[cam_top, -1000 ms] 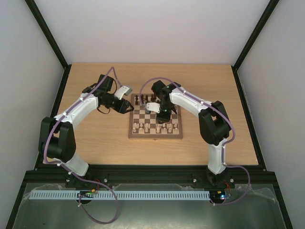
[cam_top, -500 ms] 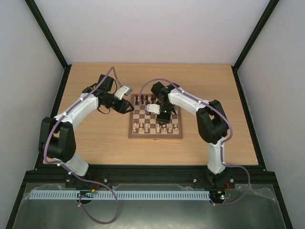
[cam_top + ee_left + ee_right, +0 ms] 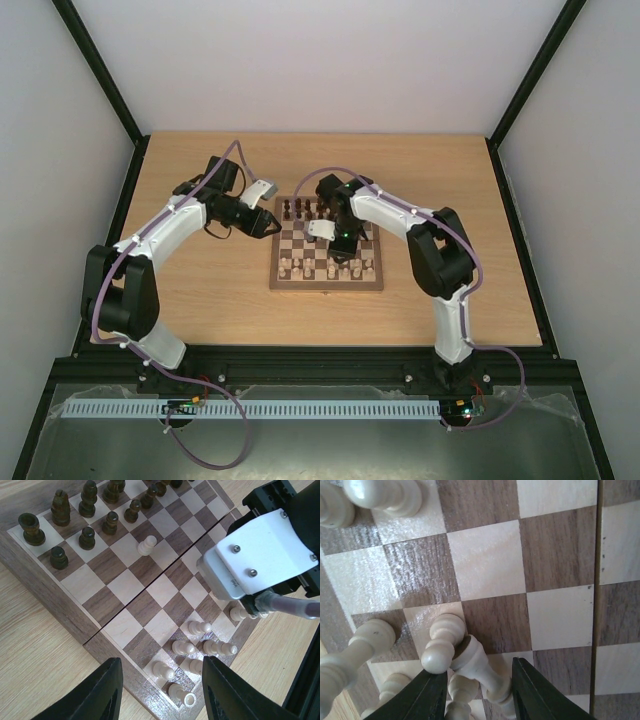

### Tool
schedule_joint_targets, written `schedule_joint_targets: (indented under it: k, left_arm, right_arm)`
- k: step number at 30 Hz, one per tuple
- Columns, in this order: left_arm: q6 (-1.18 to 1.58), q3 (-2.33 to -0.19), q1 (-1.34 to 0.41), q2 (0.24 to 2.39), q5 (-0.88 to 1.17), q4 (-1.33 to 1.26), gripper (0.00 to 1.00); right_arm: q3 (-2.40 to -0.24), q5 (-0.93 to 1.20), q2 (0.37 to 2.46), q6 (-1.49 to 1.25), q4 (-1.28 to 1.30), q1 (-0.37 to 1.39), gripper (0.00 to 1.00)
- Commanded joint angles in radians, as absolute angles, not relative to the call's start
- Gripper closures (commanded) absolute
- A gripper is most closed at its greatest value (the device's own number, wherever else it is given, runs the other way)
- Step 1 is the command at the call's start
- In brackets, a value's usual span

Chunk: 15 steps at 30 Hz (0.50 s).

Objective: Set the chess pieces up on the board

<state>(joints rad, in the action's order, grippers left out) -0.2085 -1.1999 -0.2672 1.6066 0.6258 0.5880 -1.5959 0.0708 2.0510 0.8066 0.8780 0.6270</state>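
Progress looks well past halfway, as a judgement from how things lie. On the board (image 3: 325,287), which sits mid-table (image 3: 200,270), the dark pieces (image 3: 300,209) stand in two rows along the 12 o'clock edge. In the left wrist view those rows look orderly, though part of them is cut off by the frame. The cream pieces (image 3: 300,267) are gathered toward the 6 o'clock edge. Some are in line, others are bunched close together, and the top view is too small to count them.

One cream pawn (image 3: 146,545) stands alone near mid-board, just in front of the dark rows, and likely needs to go to its own side.

The right gripper (image 3: 479,672) is low over the cream cluster with its fingers apart and a cream piece between them. Whether the pads press that piece or only straddle it cannot be told. The left gripper (image 3: 162,690) hangs spread and empty over the board's 9 o'clock side, touching nothing.

What seems left is to straighten the crowded cream ranks and bring the stray pawn home.
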Motion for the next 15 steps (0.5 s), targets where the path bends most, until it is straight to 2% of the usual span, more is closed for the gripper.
schedule_joint_targets:
  k: [1,10,13,15]
  left_arm:
    - [-0.206,-1.207,-0.262,1.608,0.644,0.586,0.53]
    - [-0.212,-1.2,-0.262,1.599,0.643,0.587,0.53]
    - [-0.215,-1.197,-0.265,1.601,0.644,0.586,0.53]
    - [-0.221,-1.197,-0.267,1.604,0.648,0.584,0.53]
  right_arm:
    - [-1.627,0.056,2.097,0.78,0.895,0.63,0.65]
    - [-1.676,0.043,2.144,0.711,0.867,0.629,0.72]
    - [-1.68,0.033,2.146,0.698,0.852,0.625,0.72]
    - [-1.675,0.022,2.141,0.69,0.836,0.621,0.68]
